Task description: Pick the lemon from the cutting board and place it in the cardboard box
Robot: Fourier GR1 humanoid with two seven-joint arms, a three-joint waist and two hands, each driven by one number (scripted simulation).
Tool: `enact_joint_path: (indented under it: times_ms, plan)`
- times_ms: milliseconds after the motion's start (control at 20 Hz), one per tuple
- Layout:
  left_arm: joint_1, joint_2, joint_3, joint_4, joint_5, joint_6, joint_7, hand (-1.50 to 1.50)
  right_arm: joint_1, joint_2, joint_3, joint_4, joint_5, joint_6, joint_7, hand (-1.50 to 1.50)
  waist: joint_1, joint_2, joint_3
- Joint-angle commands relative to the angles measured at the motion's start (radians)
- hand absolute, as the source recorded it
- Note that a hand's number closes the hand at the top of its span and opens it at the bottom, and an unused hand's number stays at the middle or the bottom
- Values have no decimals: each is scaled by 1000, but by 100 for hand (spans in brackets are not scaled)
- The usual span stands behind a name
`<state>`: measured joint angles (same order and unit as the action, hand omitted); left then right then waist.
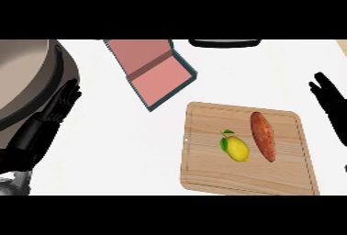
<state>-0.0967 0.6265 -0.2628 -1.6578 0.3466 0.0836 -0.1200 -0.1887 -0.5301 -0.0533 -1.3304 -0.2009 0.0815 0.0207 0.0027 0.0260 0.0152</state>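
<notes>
yellow lemon [237,148], seemingly green-leafed, on cutting board [217,174]

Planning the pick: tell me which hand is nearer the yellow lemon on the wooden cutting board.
Right. The right hand rests open just past the wooden cutting board's right edge, above and right of the yellow lemon. The left hand is far across the counter, by the large pan.

Kitchen: counter [122,151], cutting board [210,174], pan [27,73].
</notes>
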Motion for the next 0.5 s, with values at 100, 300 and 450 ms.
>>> enact_joint_path:
  times_ms: [100,300,450]
  plan:
    - [28,39,53,111,-87,105,49,0,-73,30,133,-28,-87,289,-55,-150,43,-16,-12]
    - [46,60,51,147,-104,123,93,0,-255,-98,234,-225,124,371,-193,-150,142,-70,-32]
    - [31,66,77,206,-146,195,131,0,-201,-116,389,-224,266,479,-357,-150,84,-4,-8]
